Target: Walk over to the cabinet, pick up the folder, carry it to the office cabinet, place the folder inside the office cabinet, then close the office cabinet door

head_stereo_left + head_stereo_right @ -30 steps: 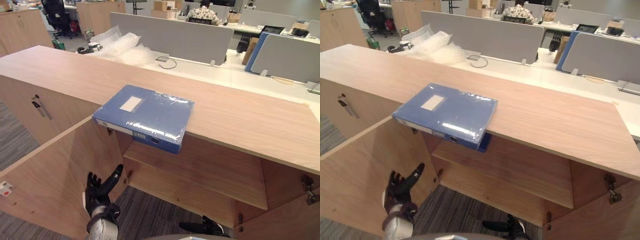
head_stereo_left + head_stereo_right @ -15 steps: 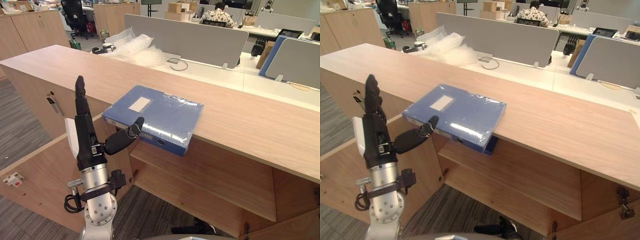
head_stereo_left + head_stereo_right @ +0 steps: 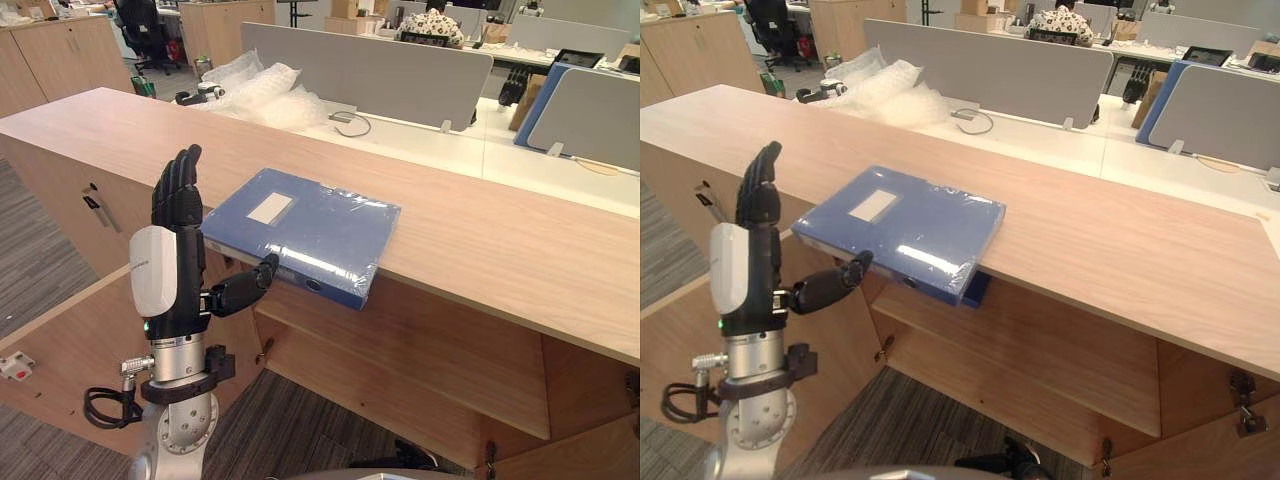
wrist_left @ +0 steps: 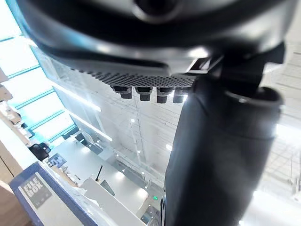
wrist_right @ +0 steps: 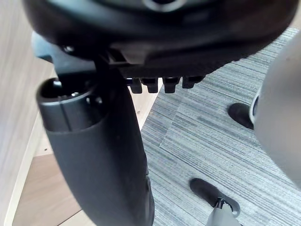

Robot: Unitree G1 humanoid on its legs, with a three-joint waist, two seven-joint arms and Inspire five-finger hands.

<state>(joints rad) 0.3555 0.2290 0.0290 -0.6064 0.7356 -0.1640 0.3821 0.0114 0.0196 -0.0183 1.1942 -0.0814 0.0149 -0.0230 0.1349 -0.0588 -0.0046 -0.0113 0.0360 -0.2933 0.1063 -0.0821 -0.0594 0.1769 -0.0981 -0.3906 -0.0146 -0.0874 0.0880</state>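
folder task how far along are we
Done: the robot is at the cabinet. In hand: the left hand is raised open beside the folder, nothing gripped; the right hand hangs low. Left: lifting the folder, carrying it, shelving it, closing the open door.

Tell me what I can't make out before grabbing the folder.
- Left hand thumb against folder: contact unclear in eye views; the thumb covers the edge.
- Folder underside: hidden by its own top.
- Right hand: mostly cut off by eye views' bottom edge.
- Cabinet floor: partly hidden by the shelf.
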